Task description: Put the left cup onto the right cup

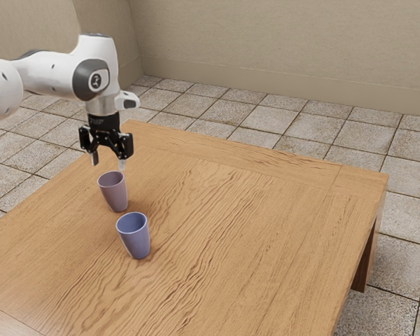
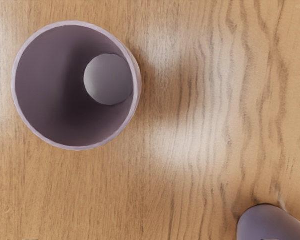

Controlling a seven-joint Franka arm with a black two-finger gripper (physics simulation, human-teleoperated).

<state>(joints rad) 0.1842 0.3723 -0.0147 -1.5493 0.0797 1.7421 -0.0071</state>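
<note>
Surface: a wooden tabletop (image 1: 252, 231) with strong grain, standing on a grey tiled floor (image 1: 322, 126). A plain beige wall (image 1: 266, 35) closes the room behind.

Nearest item: a blue cup (image 1: 134, 235) stands upright on the tabletop with its mouth up, toward the exterior view's left. In the wrist view part of this blue cup (image 2: 272, 222) is visible, apart from the other cup, with bare wood between the two.

Next item back: a mauve cup (image 1: 113, 190) stands upright just beyond the blue cup and slightly to the exterior view's left. The two are near one another but not touching. From above in the wrist view, the mauve cup (image 2: 50, 90) shows an open round mouth and is empty, its flat base visible inside. It rests on the tabletop.

Above the mauve cup: the gripper (image 1: 106, 162) points straight down. Its fingers (image 1: 94, 158) are spread about as wide as the cup's rim and have hold of nothing. The tips hang just over the rim; no contact with the cup is seen.

Behind: the white arm (image 1: 63, 73) comes in from the exterior view's left, over the tabletop's far corner.
</note>
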